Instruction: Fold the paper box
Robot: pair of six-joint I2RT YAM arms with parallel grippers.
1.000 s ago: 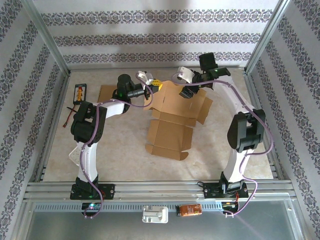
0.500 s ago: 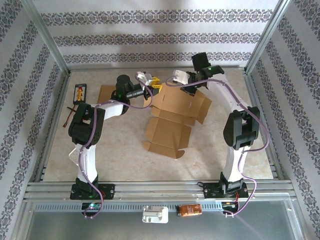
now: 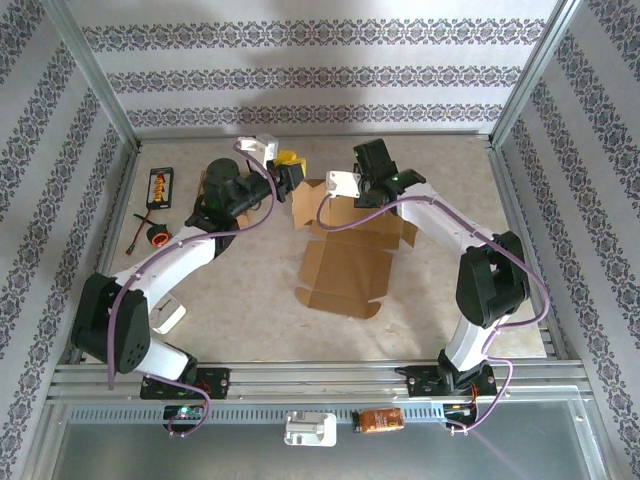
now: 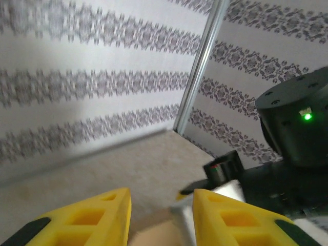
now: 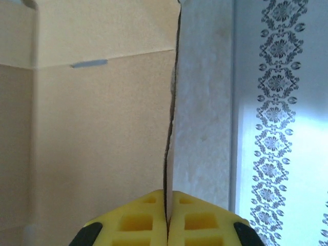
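Note:
The paper box (image 3: 340, 262) is brown cardboard, lying partly unfolded mid-table with its flaps spread. In the right wrist view my right gripper (image 5: 167, 201) is shut on the thin edge of an upright flap (image 5: 97, 128). From above, that right gripper (image 3: 325, 194) sits at the box's back left corner. My left gripper (image 3: 296, 170) hovers just left of that corner. Its yellow fingers (image 4: 102, 218) stand apart, open, with a blurred bit of cardboard (image 4: 154, 237) low between them.
A black and orange device (image 3: 160, 185) and a small round orange part (image 3: 158, 236) lie at the back left. A white object (image 3: 166, 316) rests under the left arm. Patterned walls and metal posts (image 3: 95, 85) close in the table.
The right gripper has closed on the box flap and moved left with it. The left gripper has opened and drawn slightly back left, its arm stretched out further.

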